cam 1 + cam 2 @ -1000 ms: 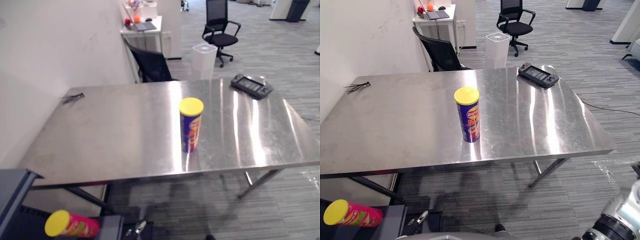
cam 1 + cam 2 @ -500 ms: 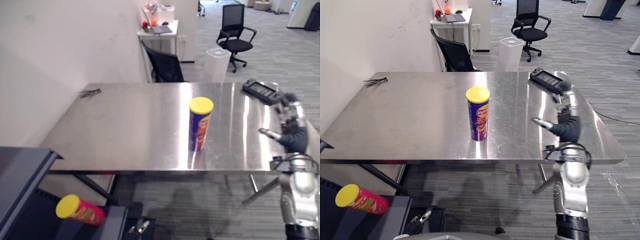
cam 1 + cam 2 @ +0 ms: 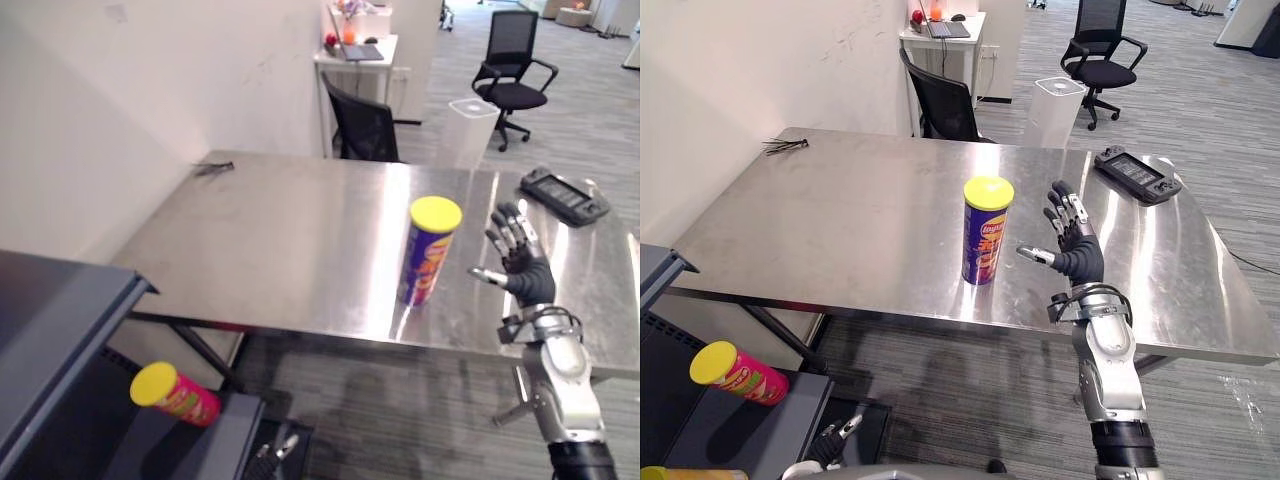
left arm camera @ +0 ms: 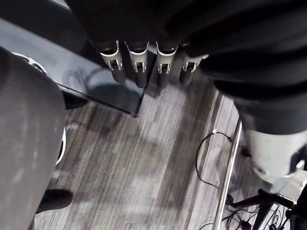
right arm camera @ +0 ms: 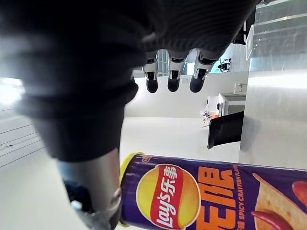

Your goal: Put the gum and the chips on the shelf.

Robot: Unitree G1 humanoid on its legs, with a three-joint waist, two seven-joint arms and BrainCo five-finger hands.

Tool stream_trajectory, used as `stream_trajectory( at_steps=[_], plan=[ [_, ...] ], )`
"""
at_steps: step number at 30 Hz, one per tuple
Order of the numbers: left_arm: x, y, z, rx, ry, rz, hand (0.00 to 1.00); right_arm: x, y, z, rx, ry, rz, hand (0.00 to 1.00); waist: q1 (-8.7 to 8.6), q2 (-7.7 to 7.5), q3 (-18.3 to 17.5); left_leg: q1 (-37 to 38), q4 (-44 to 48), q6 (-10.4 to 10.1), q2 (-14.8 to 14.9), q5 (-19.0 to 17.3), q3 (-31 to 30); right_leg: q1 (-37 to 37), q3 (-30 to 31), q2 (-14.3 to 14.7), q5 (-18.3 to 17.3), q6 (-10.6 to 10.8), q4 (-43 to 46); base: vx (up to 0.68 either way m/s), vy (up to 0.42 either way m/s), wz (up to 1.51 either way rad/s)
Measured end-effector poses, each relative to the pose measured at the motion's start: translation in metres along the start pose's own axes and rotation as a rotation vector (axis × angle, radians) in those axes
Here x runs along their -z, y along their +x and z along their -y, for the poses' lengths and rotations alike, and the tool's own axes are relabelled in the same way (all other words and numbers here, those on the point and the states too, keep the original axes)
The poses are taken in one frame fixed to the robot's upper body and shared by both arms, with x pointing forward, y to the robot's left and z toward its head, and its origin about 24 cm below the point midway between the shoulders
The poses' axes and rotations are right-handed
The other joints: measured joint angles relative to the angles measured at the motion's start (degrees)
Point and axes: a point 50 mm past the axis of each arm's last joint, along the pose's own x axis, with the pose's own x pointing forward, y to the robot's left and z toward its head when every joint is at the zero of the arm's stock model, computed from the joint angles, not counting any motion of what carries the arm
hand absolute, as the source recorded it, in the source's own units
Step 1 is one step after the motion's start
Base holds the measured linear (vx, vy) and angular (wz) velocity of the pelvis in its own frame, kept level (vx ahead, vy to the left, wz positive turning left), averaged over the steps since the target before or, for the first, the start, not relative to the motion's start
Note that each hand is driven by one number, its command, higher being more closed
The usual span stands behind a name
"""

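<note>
Two cans in play. Purple chips can [image 3: 986, 232], yellow lid, stands upright on the steel table [image 3: 840, 230], toward the near edge and about mid-width. It is not held. Right hand [image 3: 1072, 245] sits at 3 o'clock of it, raised over the tabletop, palm turned toward the can, fingers [image 5: 173, 76] straight and spread, thumb pointing at the can. Released, holding nothing. From the head a narrow gap shows between the thumb tip and the can wall, so near but apart. In the right wrist view the can's purple side runs just past the thumb.

Pink can [image 3: 738, 373], also yellow-lidded, stands upright at 8 o'clock of the purple one, below table level, on a lower board of the dark grey shelf [image 3: 60, 330]. Its lid faces up. Nothing touches it.

Left hand [image 4: 137, 67] shows in its own wrist view, hanging down over grey carpet and a dark board edge, fingers straight in a row, relaxed, holding nothing.

Rest of the table:
- a black handheld console [image 3: 1137, 174] at 2 o'clock of the purple can, near the far right corner
- a small black bundle [image 3: 785, 146] at 10 o'clock, by the far left corner; cannot tell what it is

Beyond the table:
- a black chair [image 3: 945, 105] at 12 o'clock, against the far edge
- a white bin [image 3: 1052, 100] at 1 o'clock
- a wheeled office chair [image 3: 1100, 55] further out
- a white desk [image 3: 940, 25] by the wall
</note>
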Motion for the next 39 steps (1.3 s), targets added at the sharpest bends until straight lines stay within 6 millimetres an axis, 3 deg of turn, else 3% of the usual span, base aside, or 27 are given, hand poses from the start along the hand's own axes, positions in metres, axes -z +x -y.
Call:
stream_trajectory(
  at_steps=[13, 33, 34, 39],
  plan=[
    [-0.009, 0.003, 0.005, 0.015, 0.015, 0.025, 0.0, 0.025, 0.011, 0.0, 0.019, -0.015, -0.11, 0.0, 1.39, 0.53, 1.7, 0.0, -0.3, 0.0, 0.0, 0.0, -0.6, 0.6, -0.6, 0.0, 0.0, 0.0, -0.5, 0.0, -0.007, 0.02],
    [-0.013, 0.004, 0.008, 0.021, 0.032, 0.034, 0.0, 0.049, 0.012, -0.04, -0.132, 0.046, -0.22, 0.0, 1.77, 0.85, 2.8, -0.1, -0.4, 0.0, 0.0, 0.0, -1.8, 1.7, -2.3, -0.1, 0.0, 0.0, -1.4, 0.0, -0.01, 0.03],
    [-0.014, 0.004, 0.008, 0.022, 0.033, 0.035, 0.0, 0.05, 0.012, -0.042, -0.136, 0.049, -0.221, 1.0, 1.77, 0.9, 2.9, -0.2, -0.4, 0.0, 0.0, 0.0, -1.8, 1.7, -2.3, -0.1, 0.0, 0.0, -1.5, 0.0, 0.0, 0.0],
    [-0.016, 0.005, 0.008, 0.023, 0.034, 0.04, 0.0, 0.052, 0.012, -0.047, -0.143, 0.064, -0.227, 1.0, 1.84, 0.86, 3.5, -0.2, -0.4, 0.0, 0.0, 0.0, -1.9, 1.8, -2.5, -0.1, 0.0, 0.0, -1.5, 0.0, 0.0, 0.0]
  ],
)
